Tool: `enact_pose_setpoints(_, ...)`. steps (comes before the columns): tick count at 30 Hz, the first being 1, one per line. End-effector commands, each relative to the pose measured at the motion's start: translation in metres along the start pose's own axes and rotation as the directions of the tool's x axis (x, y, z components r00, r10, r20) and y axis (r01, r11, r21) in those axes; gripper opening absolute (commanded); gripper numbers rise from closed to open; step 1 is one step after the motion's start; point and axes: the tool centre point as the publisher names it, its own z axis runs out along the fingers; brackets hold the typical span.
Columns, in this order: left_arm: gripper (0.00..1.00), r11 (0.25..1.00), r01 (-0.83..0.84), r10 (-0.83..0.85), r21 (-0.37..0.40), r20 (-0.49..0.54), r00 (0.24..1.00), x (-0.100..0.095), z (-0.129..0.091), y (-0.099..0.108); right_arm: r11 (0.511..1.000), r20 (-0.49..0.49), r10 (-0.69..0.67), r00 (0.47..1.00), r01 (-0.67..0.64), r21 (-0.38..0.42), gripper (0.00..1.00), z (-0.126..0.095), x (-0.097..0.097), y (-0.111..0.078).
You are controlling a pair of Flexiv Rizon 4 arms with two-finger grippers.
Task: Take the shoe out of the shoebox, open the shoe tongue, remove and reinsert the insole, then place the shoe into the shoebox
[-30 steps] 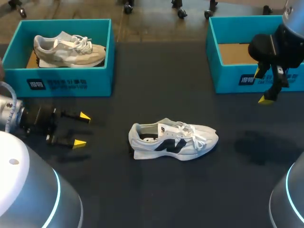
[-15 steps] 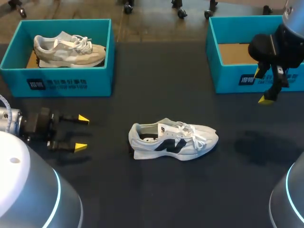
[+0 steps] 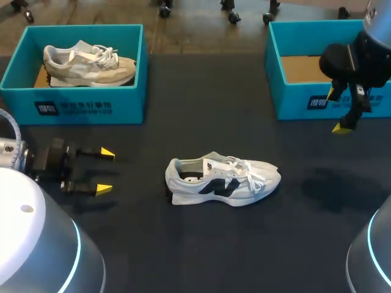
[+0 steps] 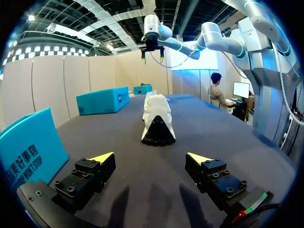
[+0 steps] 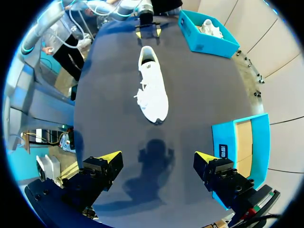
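Your left gripper (image 3: 105, 170) and right gripper (image 3: 337, 110) are both spread and empty, so nudging the unheld shoe (image 3: 223, 179) at its heel may skid it away.

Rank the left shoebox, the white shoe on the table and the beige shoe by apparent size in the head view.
Largest: left shoebox.
Then: white shoe.
Smallest-looking: beige shoe inside that box, though it sits farther from the camera, so the two shoes may match.

Dark, seemingly cloth-covered table (image 3: 201, 244) bears white shoe (image 3: 223, 179), left shoebox (image 3: 122, 108), right shoebox (image 3: 293, 101).
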Motion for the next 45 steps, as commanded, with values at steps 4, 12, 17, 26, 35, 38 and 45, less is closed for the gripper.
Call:
enact_pose_setpoints(4, 1.0, 1.0, 0.0, 0.0, 0.0, 0.001, 1.0, 0.0, 0.0, 0.0, 1.0, -0.002, 0.001, 1.0, -0.001, 0.003, 1.0, 0.001, -0.001, 0.001)
enact_pose_setpoints(12, 1.0, 1.0, 0.002, -0.002, 0.021, -0.009, 1.0, 0.009, 0.016, -0.008, 1.0, -0.002, 0.001, 1.0, -0.001, 0.003, 1.0, 0.001, -0.001, 0.001)
enact_pose_setpoints(17, 1.0, 0.999, -0.003, 0.004, 0.038, -0.008, 1.0, 0.014, 0.029, -0.012, 1.0, -0.002, 0.001, 1.0, -0.001, 0.003, 1.0, 0.001, -0.001, 0.001)
enact_pose_setpoints(26, 1.0, 0.999, 0.004, -0.004, 0.041, -0.013, 1.0, 0.021, 0.054, -0.006, 1.0, -0.002, 0.001, 1.0, -0.001, 0.003, 1.0, 0.001, -0.001, 0.001)
enact_pose_setpoints(35, 1.0, 0.999, 0.017, -0.015, 0.05, -0.026, 1.0, 0.025, 0.082, -0.011, 1.0, -0.002, 0.001, 1.0, -0.001, 0.003, 1.0, 0.001, -0.001, 0.001)
enact_pose_setpoints(38, 1.0, 0.999, 0.015, -0.013, 0.05, -0.043, 0.999, 0.026, 0.09, -0.015, 1.0, -0.002, 0.001, 1.0, -0.001, 0.003, 1.0, 0.001, -0.001, 0.001)
enact_pose_setpoints(45, 1.0, 0.999, 0.025, -0.024, 0.032, -0.04, 0.999, 0.024, 0.11, -0.016, 1.0, -0.002, 0.001, 1.0, -0.001, 0.003, 1.0, 0.001, -0.001, 0.001)
